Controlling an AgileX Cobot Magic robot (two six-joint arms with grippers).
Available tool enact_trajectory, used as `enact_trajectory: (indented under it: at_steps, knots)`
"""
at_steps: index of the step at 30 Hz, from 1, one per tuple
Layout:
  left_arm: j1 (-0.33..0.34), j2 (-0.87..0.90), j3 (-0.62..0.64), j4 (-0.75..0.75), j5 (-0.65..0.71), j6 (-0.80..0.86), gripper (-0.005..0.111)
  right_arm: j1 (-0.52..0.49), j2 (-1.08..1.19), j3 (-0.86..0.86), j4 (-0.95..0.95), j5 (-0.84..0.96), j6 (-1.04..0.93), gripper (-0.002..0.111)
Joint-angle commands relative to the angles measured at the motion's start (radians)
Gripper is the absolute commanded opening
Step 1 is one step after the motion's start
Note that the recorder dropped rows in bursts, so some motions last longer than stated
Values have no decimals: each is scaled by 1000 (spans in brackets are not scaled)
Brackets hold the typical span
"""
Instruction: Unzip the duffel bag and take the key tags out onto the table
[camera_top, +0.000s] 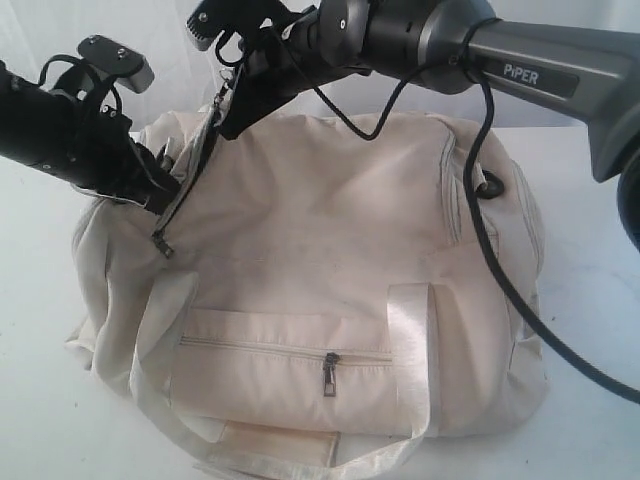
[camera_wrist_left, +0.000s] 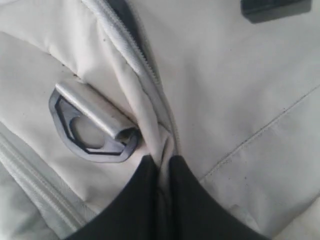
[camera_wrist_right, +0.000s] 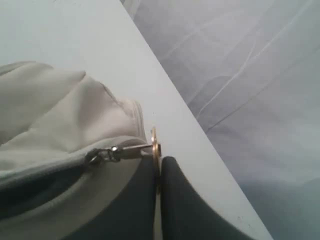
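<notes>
- The duffel bag (camera_top: 320, 240) is lying on the table (camera_top: 40, 420), front pocket toward the camera. The key tags are not showing, and I judge them to be inside.
- My left gripper (camera_wrist_left: 159, 162) is pinching a fold of bag fabric beside the zip, jaws nearly together.
- Farther back, my right gripper (camera_wrist_right: 159, 161) is clamping tight on the zip pull (camera_wrist_right: 132, 149), with the zip track running from there toward the left gripper.
- Lettering (camera_top: 520, 72) on the right arm (camera_top: 420, 35) is reading "PiPER".
</notes>
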Motion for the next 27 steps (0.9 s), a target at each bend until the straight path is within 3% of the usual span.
enact_trajectory:
  at_steps: [1,11,16,27]
  knots:
    - [-3,-39,6,88,160,-81,0,-11,-7,-8,-5,-61,-5,0]
    - [-3,-46,8,177,248,-191,0,-11,5,-8,-13,-94,-14,0]
    - [-3,-46,8,281,252,-292,0,-11,11,-8,-51,-118,-14,0]
    - [-3,-46,8,311,231,-332,0,-17,14,-8,-73,-85,36,0]
